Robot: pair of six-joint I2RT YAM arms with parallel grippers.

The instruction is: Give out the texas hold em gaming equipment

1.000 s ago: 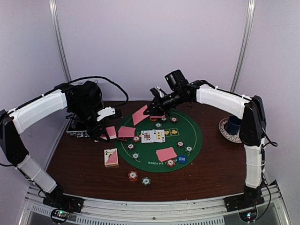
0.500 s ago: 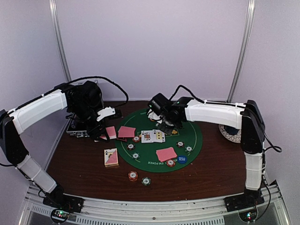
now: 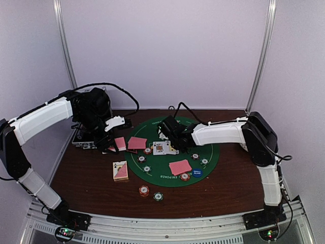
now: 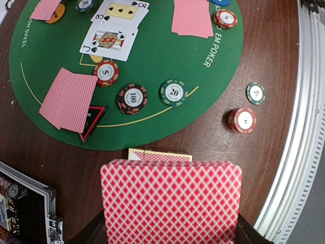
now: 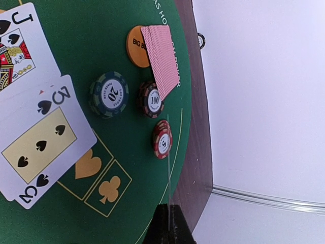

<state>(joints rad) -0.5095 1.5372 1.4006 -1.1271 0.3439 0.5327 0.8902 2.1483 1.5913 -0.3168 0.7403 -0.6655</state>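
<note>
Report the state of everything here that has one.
Left gripper, shut on pink-backed playing cards.
Right gripper, shut; load unclear.
Jack and three of spades, face up.
Pink-backed card touching red triangle, face down.
Black silver-edged case, open.

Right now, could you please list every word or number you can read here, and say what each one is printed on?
"TEXAS HO", "EM POKER": green mat
"BIG B": orange disc, rest hidden
"J": jack card
"3": spade card
"5": red chip
"100": brown chip
"20": green chip
Too small or blurred to read: blue disc, off-mat chips
</note>
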